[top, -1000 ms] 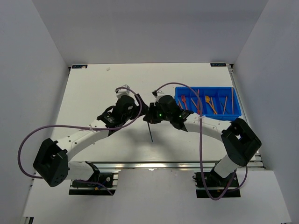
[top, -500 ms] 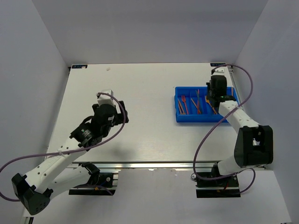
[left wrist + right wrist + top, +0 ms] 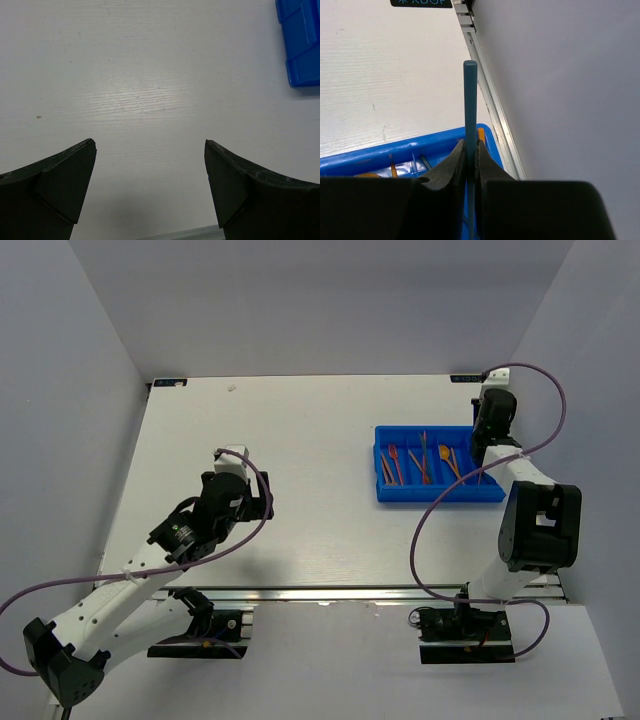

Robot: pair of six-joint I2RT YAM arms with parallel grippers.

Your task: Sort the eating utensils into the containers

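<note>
Both arms have white links and black, boxy joints. In the top view the left arm (image 3: 120,585) shows at 8 o'clock and the right arm (image 3: 515,475) at 3 o'clock. A thin purple cable (image 3: 413,540) loops along each one. Each base (image 3: 465,635) is a black plate at 6 o'clock. The left end effector (image 3: 150,150) has two matt black, wedge-shaped fingers with scuffed edges. The right end effector (image 3: 470,145) has black fingers that narrow to thin tips.

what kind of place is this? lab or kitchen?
Most likely a robot lab test cell: a white table boxed in by plain walls, left arm and right arm bolted to a metal rail, and a blue tray of plastic utensils.
</note>
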